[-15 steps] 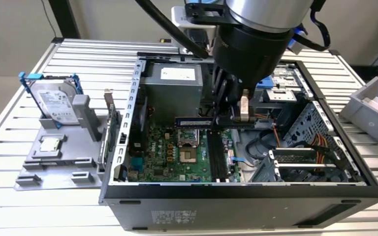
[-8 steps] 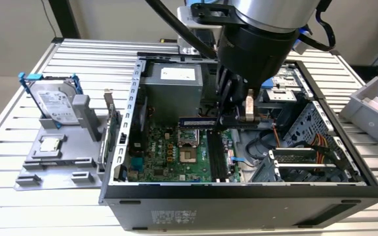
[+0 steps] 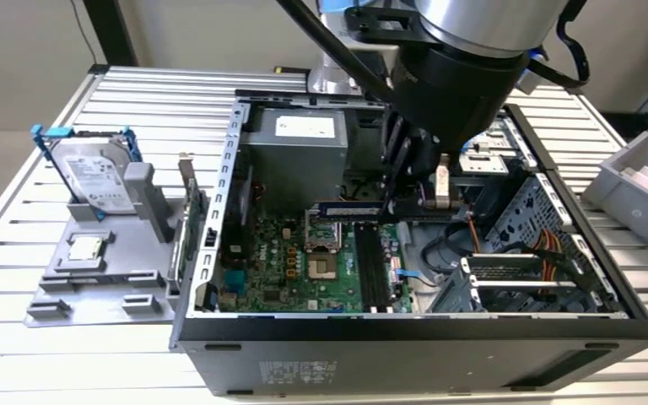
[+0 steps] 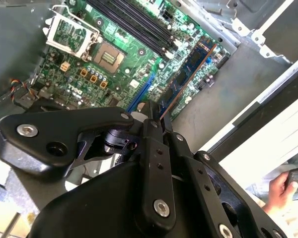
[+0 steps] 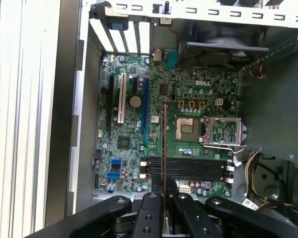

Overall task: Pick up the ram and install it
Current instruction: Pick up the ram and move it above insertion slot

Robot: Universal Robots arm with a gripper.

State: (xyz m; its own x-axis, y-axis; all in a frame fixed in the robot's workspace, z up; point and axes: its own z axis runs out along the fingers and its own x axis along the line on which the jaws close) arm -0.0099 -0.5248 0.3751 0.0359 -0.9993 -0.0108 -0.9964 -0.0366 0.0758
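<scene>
1. My gripper (image 3: 405,207) hangs inside the open computer case (image 3: 229,169), and my fingers (image 5: 150,213) are clamped on one end of the ram (image 3: 347,211).
2. The ram sticks out level from my fingertips and is held up off the motherboard (image 5: 188,99), not seated.
3. In the first wrist view I see the ram edge-on, lying crosswise to the black memory slots (image 5: 188,168) and beside the CPU socket (image 5: 187,128).
4. Outside the case, at the exterior view's left, a hard drive (image 3: 94,177) stands upright in a grey holder (image 3: 132,253).
</scene>
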